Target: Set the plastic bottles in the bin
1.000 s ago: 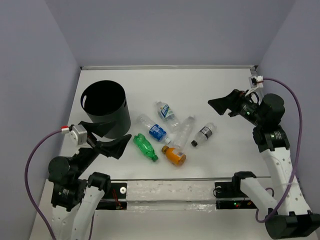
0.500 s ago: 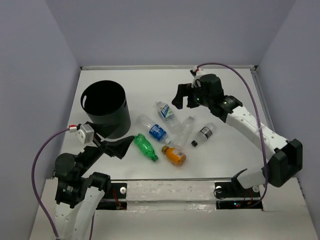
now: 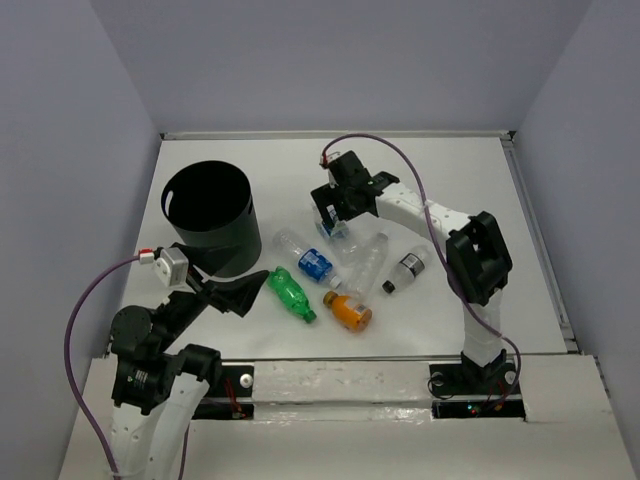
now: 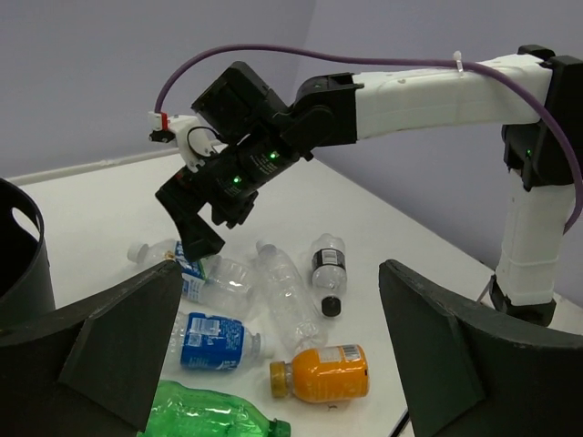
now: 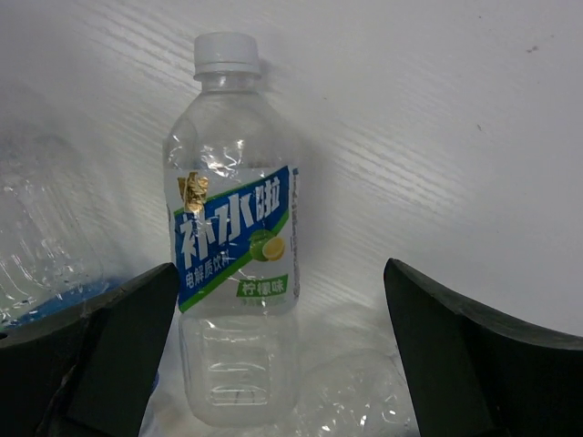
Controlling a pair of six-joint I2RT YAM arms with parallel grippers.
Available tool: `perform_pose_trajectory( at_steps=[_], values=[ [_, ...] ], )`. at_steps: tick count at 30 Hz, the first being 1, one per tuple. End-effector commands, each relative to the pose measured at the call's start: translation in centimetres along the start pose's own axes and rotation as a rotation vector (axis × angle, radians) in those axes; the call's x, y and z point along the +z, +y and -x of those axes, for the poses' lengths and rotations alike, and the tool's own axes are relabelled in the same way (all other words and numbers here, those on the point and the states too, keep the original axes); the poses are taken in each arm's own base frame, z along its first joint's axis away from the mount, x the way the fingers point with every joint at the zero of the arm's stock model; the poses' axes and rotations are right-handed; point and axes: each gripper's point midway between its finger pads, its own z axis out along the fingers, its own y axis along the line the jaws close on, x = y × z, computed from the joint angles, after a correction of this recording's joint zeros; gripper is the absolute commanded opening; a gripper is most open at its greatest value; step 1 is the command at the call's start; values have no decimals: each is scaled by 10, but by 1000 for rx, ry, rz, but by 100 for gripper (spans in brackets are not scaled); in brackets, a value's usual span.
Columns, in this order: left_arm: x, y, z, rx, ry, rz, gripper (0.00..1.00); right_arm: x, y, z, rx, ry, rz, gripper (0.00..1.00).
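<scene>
Black and thin-walled, the bin (image 3: 214, 240) is standing upright at about 10 o'clock from the group of bottles in the top view. All six bottles are lying on the white table (image 3: 450, 180), outside the bin.

The right gripper (image 3: 331, 212) is hanging over the bottle with the blue and white label (image 5: 235, 264), which is lying at 12 o'clock of the group. Its fingers (image 5: 100, 346) are spread wide, one on each side of this bottle, and are not touching it. In the right wrist view the white cap (image 5: 226, 52) is pointing to 12 o'clock.

From this bottle, the blue-label bottle (image 3: 305, 258) is lying at 7 o'clock, the clear bottle without label (image 3: 368, 262) and the dark-label bottle (image 3: 408, 268) at 4 o'clock, and the orange bottle (image 3: 348, 310) at 6 o'clock. The green bottle (image 3: 290, 293) is lying at 7 o'clock, farther off.

The left gripper (image 3: 235, 290) is waiting at 6 o'clock of the bin, spread apart and holding nothing, with the green bottle just at its 3 o'clock.
</scene>
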Motion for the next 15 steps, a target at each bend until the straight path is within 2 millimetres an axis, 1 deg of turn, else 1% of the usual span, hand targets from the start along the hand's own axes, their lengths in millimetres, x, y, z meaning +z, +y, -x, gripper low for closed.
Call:
perform_pose_trajectory(
  at_steps=[1,2,4,6,8,9,10,11,12,13,14,15],
  values=[
    [-1,-4,11,24,-50,-11,99,-9,10,31,-70,-52,9,99],
    [-1,-3,11,22,-50,-6,99,-4,18,28,-82,-41,24,99],
    [-1,-1,12,22,-53,1,99,2,22,27,-83,-31,40,99],
    [-1,2,14,24,-62,22,99,12,33,23,-94,-14,73,99],
    [-2,7,15,13,-69,55,99,19,38,22,-93,-5,92,98],
    [-3,10,18,8,-78,80,99,28,39,16,-95,16,93,97],
    [-4,20,24,4,-103,142,99,31,40,15,-96,21,94,96],
    [-5,24,25,0,-110,173,99,33,40,15,-98,21,92,95],
    [-7,27,32,6,-130,195,99,37,41,14,-98,27,92,93],
    [-10,37,39,11,-162,259,99,41,42,11,-101,36,98,92],
    [-12,42,42,9,-175,292,99,43,43,11,-104,37,101,91],
    [-14,45,46,8,-192,320,99,43,44,16,-103,26,104,87]
  ],
)
